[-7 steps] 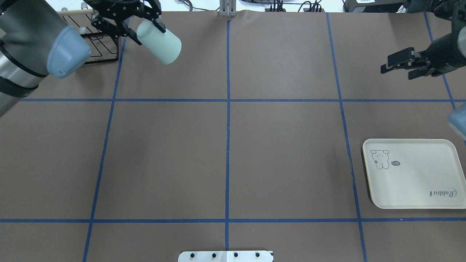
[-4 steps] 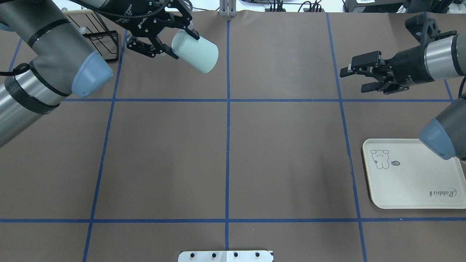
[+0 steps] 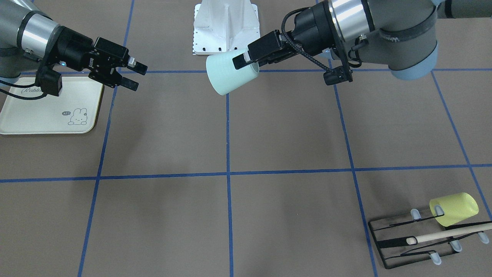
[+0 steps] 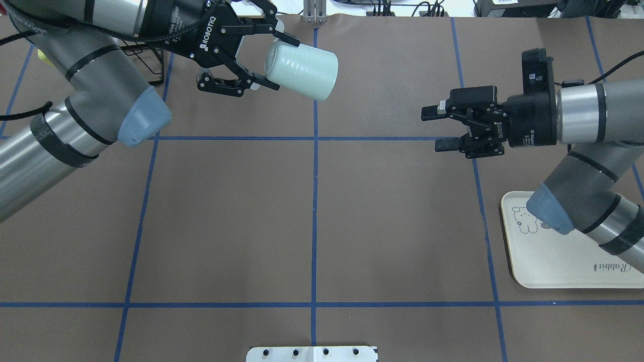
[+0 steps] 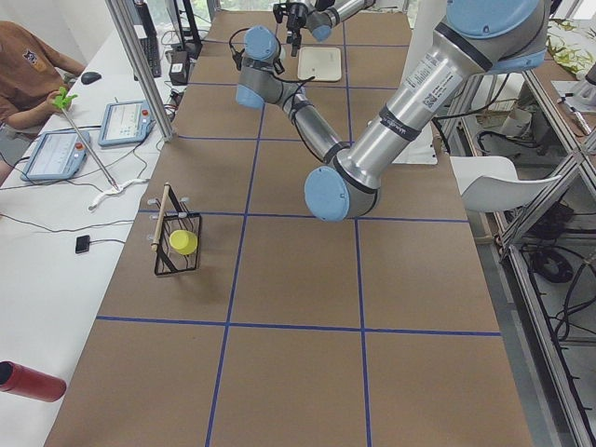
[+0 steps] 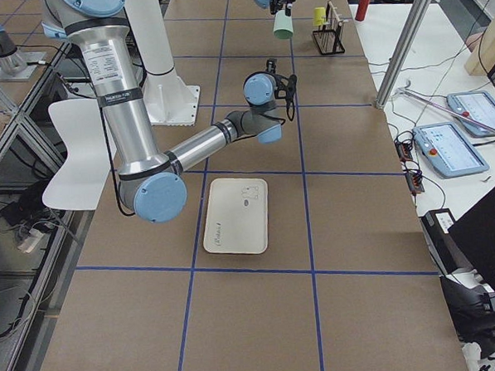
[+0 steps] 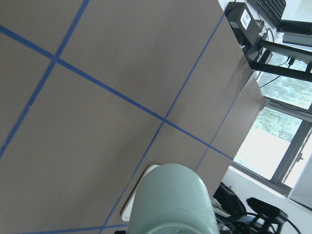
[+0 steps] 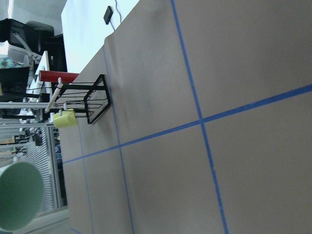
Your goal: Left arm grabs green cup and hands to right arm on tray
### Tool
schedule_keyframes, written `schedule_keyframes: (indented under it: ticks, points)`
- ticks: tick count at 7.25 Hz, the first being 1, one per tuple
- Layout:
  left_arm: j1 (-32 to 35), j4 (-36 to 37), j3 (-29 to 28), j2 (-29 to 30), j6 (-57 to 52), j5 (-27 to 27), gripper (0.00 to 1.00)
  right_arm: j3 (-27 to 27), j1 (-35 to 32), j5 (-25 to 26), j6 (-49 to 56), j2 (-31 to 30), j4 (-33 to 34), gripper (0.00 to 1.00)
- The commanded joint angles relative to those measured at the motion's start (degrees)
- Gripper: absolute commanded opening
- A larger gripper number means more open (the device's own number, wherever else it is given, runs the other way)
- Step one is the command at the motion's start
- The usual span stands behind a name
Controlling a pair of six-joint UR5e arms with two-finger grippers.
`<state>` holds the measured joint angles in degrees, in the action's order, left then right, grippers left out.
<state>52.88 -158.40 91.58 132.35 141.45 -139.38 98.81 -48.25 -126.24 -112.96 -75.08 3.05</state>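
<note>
The left gripper [image 4: 280,63] is carrying the green cup [image 4: 304,70] out over the blue centre line [image 4: 314,201], while the right gripper [image 4: 431,128] is coming in toward it, narrowing the gap, its elbow swinging over the tray [image 4: 558,264].

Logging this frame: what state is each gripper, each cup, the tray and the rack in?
Left gripper: shut on green cup, midair.
Green cup: held sideways in the air.
Right gripper: open, empty.
Tray: lying flat, no cup on it.
Yellow cup: sideways on a peg of the rack.
</note>
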Motion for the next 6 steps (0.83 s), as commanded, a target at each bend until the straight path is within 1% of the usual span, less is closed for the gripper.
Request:
schedule_keyframes:
  ticks: [1,2,3,4,5,6]
  points:
    - [-2.0,-10.7,0.3,-0.2,15.0,3.6,0.00,-0.5,6.0,9.7,-6.8,1.2,-11.1,0.99]
    - [-3.3,-14.0,0.6,-0.3,18.9,6.5,0.00,-0.6,6.1,10.6,-11.8,4.3,-11.4,0.99]
    - [-5.0,-16.2,0.7,-0.4,21.0,9.3,0.00,-0.7,6.2,12.1,-12.3,4.8,-11.7,0.99]
    - [-6.0,-16.6,0.8,-0.4,21.8,11.0,0.00,-0.6,7.1,15.1,-13.8,5.6,-11.7,0.99]
    - [-6.5,-16.6,1.7,-0.5,22.7,11.5,0.00,-1.1,7.8,17.3,-14.9,5.8,-13.7,0.99]
    - [-6.5,-16.6,1.9,-0.6,23.9,11.7,0.00,-1.5,8.4,18.2,-15.0,5.7,-15.3,0.98]
